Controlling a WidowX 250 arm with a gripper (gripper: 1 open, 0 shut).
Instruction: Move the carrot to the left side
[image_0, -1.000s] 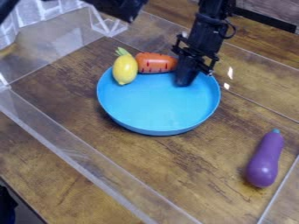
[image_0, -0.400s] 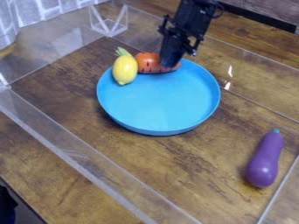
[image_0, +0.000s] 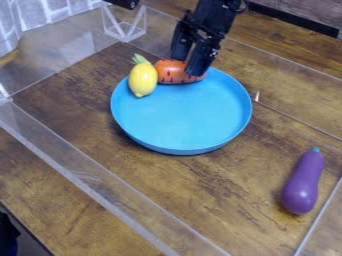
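Observation:
The carrot (image_0: 168, 71), orange-red and stubby, lies at the far left rim of the blue plate (image_0: 187, 125), touching the yellow fruit (image_0: 143, 79). My black gripper (image_0: 191, 66) hangs down right at the carrot's right end and hides part of it. Its fingers (image_0: 179, 46) look spread apart, so it appears open, with one on each side of that end. The carrot rests on the plate and is not lifted.
A purple eggplant (image_0: 303, 182) lies on the wooden table at the lower right. Clear plastic walls (image_0: 67, 45) run along the left and front of the table. A clear container stands at the back left.
The gripper has moved left from the plate's back right rim to the carrot's right end, and its jaws have spread from shut to open. The carrot sits slightly more hidden.

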